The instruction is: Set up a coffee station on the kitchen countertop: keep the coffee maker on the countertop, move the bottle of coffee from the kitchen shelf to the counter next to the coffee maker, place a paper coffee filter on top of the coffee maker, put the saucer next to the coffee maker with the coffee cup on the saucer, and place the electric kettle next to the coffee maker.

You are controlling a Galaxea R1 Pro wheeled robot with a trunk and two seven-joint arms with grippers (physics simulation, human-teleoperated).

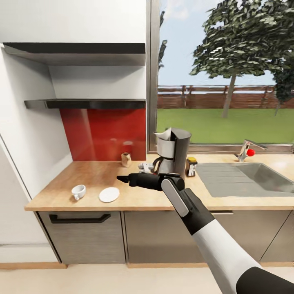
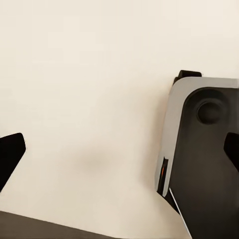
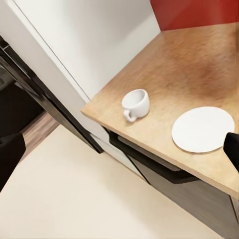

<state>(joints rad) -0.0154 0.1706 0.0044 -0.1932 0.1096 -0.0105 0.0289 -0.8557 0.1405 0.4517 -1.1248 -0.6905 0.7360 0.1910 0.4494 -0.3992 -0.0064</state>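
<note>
On the kitchen countertop [image 1: 94, 175] the coffee maker [image 1: 174, 153] stands by the window, with a white paper coffee filter [image 1: 164, 134] on its top. The bottle of coffee [image 1: 191, 166] stands just to its right. Near the counter's front left lie the saucer [image 1: 109, 194] [image 3: 202, 129] and, apart from it, the coffee cup [image 1: 78, 191] [image 3: 136, 103]. My right gripper [image 1: 123, 178] [image 3: 121, 152] hovers open above the counter, right of the saucer and in front of the coffee maker. My left gripper [image 2: 119, 152] is open over pale floor. The electric kettle is out of view.
A steel sink [image 1: 245, 177] with a tap [image 1: 246, 149] takes the counter's right part. A small brown bag [image 1: 126, 159] and a small grey object [image 1: 145, 166] sit left of the coffee maker. Two dark wall shelves [image 1: 85, 104] hang above the red backsplash.
</note>
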